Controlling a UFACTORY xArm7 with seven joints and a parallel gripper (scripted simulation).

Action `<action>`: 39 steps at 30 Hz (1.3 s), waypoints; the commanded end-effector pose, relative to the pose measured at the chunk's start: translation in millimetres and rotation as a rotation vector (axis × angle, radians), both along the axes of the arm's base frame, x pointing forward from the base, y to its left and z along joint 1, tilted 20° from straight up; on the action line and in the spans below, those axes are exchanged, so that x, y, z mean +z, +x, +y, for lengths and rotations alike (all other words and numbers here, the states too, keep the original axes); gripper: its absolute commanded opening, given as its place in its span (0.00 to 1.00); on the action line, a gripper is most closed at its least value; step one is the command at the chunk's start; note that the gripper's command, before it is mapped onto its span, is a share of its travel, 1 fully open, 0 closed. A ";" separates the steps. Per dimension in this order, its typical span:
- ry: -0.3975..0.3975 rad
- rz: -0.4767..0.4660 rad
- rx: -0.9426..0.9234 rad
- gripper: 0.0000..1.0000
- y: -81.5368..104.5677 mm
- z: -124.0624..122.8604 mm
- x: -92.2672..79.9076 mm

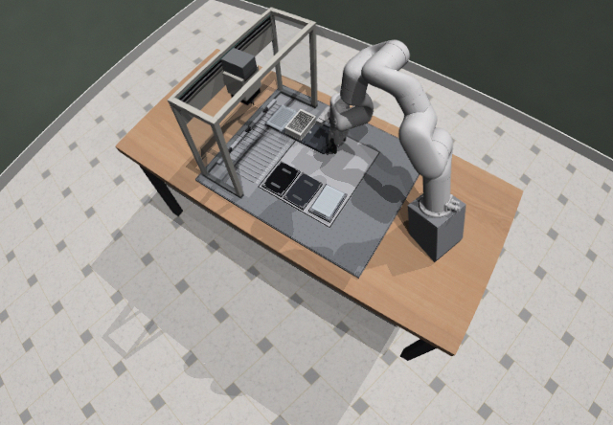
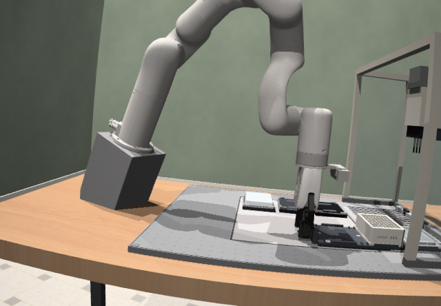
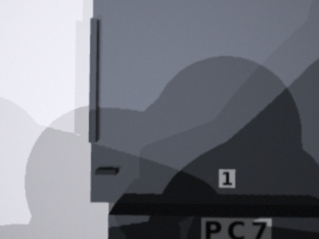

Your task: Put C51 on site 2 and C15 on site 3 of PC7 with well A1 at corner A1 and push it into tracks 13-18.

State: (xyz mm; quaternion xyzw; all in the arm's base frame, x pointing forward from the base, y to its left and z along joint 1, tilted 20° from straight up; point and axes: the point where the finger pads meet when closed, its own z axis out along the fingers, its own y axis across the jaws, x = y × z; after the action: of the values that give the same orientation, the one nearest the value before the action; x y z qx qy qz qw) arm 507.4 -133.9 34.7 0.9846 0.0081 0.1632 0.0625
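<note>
Your gripper [image 2: 305, 220] stands upright at the handle end of carrier PC7 [image 2: 334, 236], its fingers [image 2: 310, 202] set wide apart and holding nothing, low down against the carrier's end; from the outside camera you cannot tell whether they touch the handle. The wrist camera looks straight down on the carrier: you can read the "PC7" label [image 3: 236, 230] at the bottom edge, and just above it the site 1 [image 3: 226, 178] marker on a bare dark deck with nothing sitting there. On the carrier, the deep-well block C51 [image 2: 379, 227] sits on the next site along, its label facing the outside camera, and from above you see the paler plate C15 [image 1: 281, 117] on the site beyond it, toward the rails [image 1: 257, 150]. The carrier's far end lies among the tracks under the instrument frame [image 1: 227, 153], near the side farthest from the nests. In the nest row beside the apron [image 1: 327, 163], the light plate C16 [image 1: 328, 201] lies in the nest closest to the arm's base, while the other two nests [image 1: 292, 183] show only dark trays. Everything stands on the grey deck plate [image 2: 199, 235] on the wooden desk [image 2: 53, 224].
</note>
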 end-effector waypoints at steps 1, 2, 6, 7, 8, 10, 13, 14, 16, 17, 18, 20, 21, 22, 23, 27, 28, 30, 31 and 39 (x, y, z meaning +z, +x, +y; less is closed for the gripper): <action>-0.001 -0.005 0.000 0.82 5.9 0.1 3.4; -0.001 -0.005 0.000 0.82 6.9 0.1 3.7; -0.001 -0.005 0.000 0.82 9.7 0.2 4.7; -0.001 -0.005 0.000 0.82 9.7 0.2 4.7; -0.001 -0.005 0.000 0.82 10.7 0.3 5.0; -0.001 -0.005 0.000 0.82 12.6 0.3 5.7; -0.001 -0.005 0.000 0.82 15.4 0.5 6.7; -0.001 -0.005 0.000 0.82 16.4 0.5 7.0; -0.001 -0.005 0.000 0.82 18.2 0.6 7.6; -0.001 -0.005 0.000 0.82 19.2 0.6 8.0; -0.001 -0.005 0.000 0.82 20.1 0.6 8.3; -0.001 -0.005 0.000 0.82 22.0 0.7 9.0; -0.001 -0.005 0.000 0.82 22.5 0.7 9.1; -0.001 -0.005 0.000 0.82 22.5 0.7 9.1; -0.001 -0.005 0.000 0.82 22.5 0.7 9.1; -0.001 -0.005 0.000 0.82 23.4 0.8 9.4; -0.001 -0.005 0.000 0.82 23.7 0.8 9.5; -0.001 -0.005 0.000 0.82 24.3 0.8 9.8; -0.001 -0.005 0.000 0.82 24.7 0.8 9.9; -0.001 -0.005 0.000 0.82 27.2 0.9 10.7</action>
State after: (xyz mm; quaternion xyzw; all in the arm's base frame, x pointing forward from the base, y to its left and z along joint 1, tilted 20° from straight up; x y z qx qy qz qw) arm 531.8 -133.0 42.9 0.9846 0.0081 0.1631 0.0625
